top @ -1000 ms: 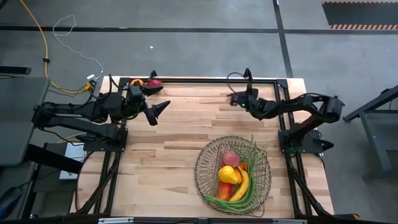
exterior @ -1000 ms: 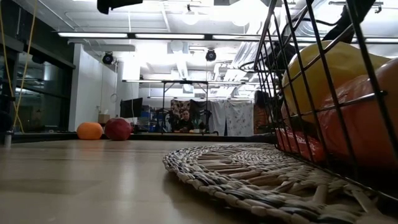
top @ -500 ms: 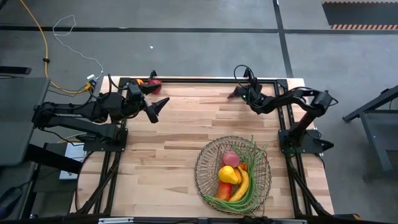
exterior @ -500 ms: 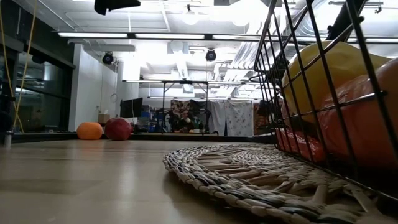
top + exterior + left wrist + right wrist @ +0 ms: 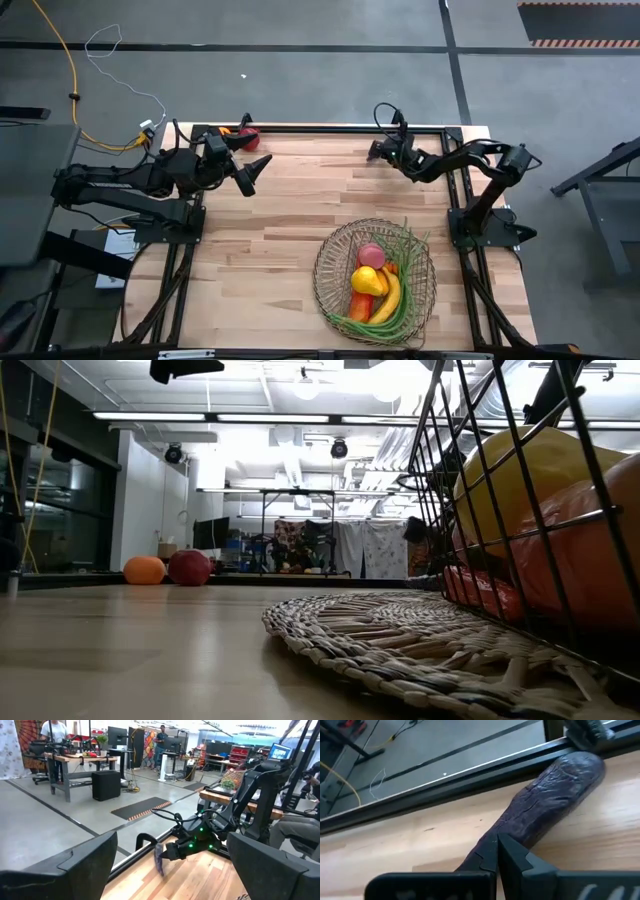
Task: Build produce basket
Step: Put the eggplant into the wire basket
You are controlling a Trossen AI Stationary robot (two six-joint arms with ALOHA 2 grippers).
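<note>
Wooden desk (image 5: 280,250) carried the wire basket (image 5: 330,258) of produce near its front right; right gripper (image 5: 496,851) at the far edge, fingers closed beside the purple eggplant (image 5: 547,800); left gripper (image 5: 256,170) hovered far left, fingers open

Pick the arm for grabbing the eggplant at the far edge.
Right. The right gripper is right at the purple eggplant, fingertips together at its near end. The left gripper hangs open across the table, near the orange and apple.

One basket (image 5: 325,262), one eggplant (image 5: 555,805) (purple), two arms.
</note>
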